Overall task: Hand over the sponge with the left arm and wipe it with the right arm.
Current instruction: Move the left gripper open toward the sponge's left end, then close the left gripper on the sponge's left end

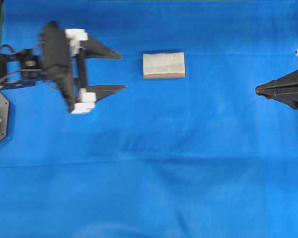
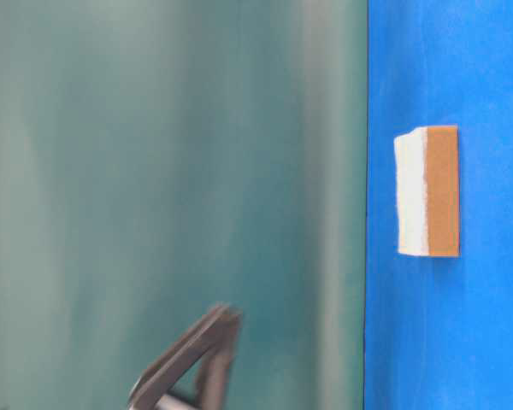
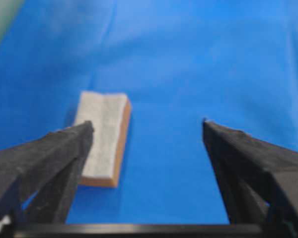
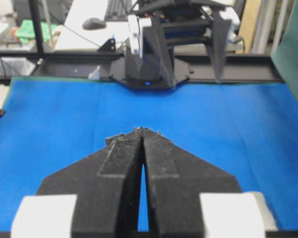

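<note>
1. The sponge [image 1: 163,65] lies flat on the blue desk [image 1: 149,163], pale side up, untouched by either arm.
2. The left gripper [image 1: 117,72] has its jaws spread wide and points at the sponge from the left, near it but apart; in the wrist view the sponge sits off toward one finger [image 3: 59,148], not centred between them.
3. The right gripper [image 1: 260,89] waits well apart at the right edge, fingers pressed together and empty.
4. Judged so far: nothing is done. Grasping, lifting, handing over and wiping all remain.
</note>
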`<state>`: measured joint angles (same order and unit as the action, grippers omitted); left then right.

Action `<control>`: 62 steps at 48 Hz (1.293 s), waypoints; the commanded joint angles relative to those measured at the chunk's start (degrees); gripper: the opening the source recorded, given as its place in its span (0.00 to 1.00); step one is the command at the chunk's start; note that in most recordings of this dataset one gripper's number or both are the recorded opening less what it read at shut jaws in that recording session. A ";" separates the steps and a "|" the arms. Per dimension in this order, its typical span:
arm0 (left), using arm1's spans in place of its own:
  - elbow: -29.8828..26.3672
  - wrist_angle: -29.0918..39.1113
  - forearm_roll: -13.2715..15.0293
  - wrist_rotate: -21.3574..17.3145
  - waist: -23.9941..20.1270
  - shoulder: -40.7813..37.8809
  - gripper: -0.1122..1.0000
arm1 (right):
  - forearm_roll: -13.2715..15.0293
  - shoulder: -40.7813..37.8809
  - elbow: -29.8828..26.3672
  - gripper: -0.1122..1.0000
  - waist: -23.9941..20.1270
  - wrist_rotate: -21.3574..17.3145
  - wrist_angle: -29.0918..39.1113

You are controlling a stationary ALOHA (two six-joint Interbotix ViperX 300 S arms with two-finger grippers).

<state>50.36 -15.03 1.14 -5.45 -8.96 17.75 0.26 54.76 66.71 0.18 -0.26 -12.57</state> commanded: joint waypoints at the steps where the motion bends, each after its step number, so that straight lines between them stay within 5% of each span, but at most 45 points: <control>1: -4.48 1.41 0.00 -0.09 -1.76 -5.27 0.93 | -0.18 -0.35 -1.32 0.10 0.09 0.00 0.09; 23: -14.94 1.49 -0.09 -4.48 -7.38 -27.77 0.94 | -0.18 -0.79 -1.14 0.10 0.09 0.26 2.11; 54: -16.35 1.49 0.00 -6.94 -10.72 -34.19 0.95 | 0.09 -2.37 -0.88 0.10 0.09 0.53 2.02; 58: -16.44 2.11 0.00 -6.86 -10.72 -34.10 0.90 | 0.09 -2.37 -0.88 0.10 0.09 0.53 2.02; 62: -16.44 2.11 0.09 -6.50 -10.63 -34.01 0.74 | 0.09 -2.46 -0.97 0.10 0.09 0.53 2.11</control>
<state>34.63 -12.92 1.14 -12.13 -19.42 -17.05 0.26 52.65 66.71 0.18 0.09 -10.20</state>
